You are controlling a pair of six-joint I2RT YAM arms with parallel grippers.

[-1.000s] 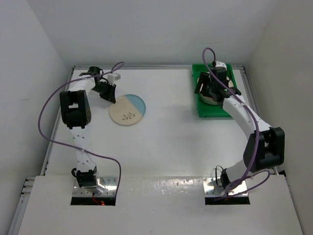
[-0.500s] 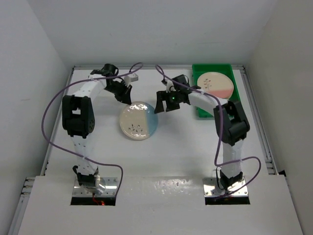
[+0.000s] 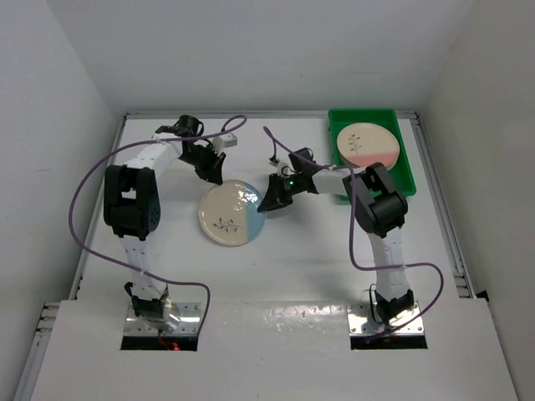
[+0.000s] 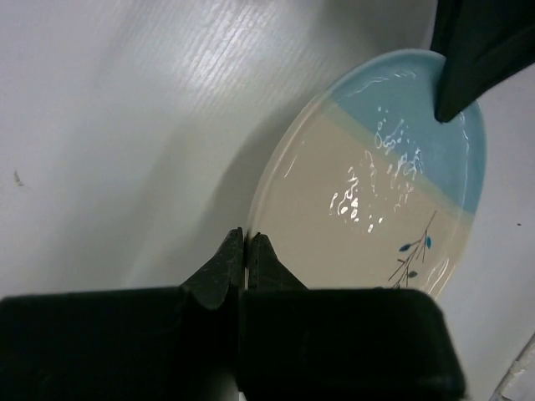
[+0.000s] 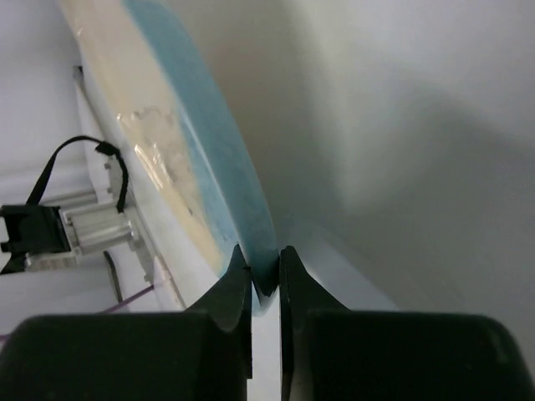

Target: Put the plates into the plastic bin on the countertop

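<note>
Near the middle of the bench (image 3: 167, 276), the blue-segment plate (image 3: 233, 215) is sitting tilted; the right end effector (image 3: 269, 203) is pinching its blue rim; the left end effector (image 3: 212, 174), fully closed, is resting at the cream rim; reaching the green plastic bin (image 3: 405, 171) in the far right corner is calling for a level carry.

On my overhead feed, plain white walls (image 3: 251, 50) close the scene in from 9 o'clock round through 12 to 3. At 6 o'clock a glossy white front panel (image 3: 276, 355) spans the near edge, with a left cutout (image 3: 191, 313) at 7 o'clock and a right cutout (image 3: 361, 317) at 5 o'clock. A pale metal rail (image 3: 445, 219) runs along the 3 o'clock side.
</note>
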